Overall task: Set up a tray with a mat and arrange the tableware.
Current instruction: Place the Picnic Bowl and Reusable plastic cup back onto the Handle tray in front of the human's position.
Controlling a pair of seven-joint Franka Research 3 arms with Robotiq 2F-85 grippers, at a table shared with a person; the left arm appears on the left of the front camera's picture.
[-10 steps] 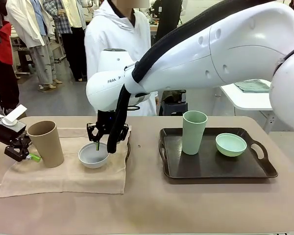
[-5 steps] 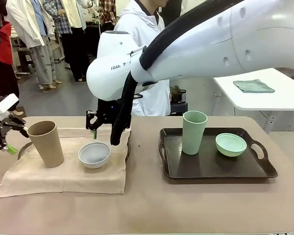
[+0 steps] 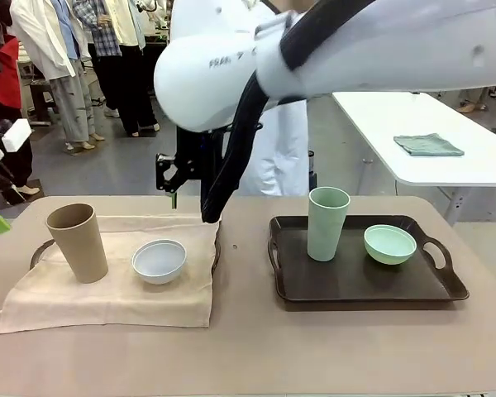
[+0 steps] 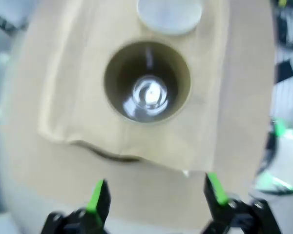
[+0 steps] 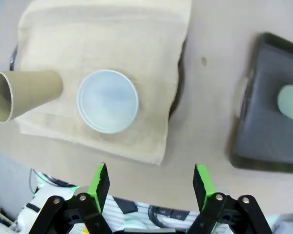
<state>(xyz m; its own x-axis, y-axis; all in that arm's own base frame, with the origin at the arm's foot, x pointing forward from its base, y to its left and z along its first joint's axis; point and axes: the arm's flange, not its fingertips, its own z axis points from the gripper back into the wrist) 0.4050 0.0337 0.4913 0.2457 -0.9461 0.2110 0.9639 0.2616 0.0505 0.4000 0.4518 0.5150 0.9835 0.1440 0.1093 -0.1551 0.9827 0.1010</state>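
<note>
On the counter, the tan cup and white bowl stand side by side on a beige mat draped over one tray. The pale green cup and pale green bowl sit in the other, dark tray. The right gripper hangs above the mat, jaws apart and empty. The left gripper, also apart and empty, looks down into the tan cup.
</note>
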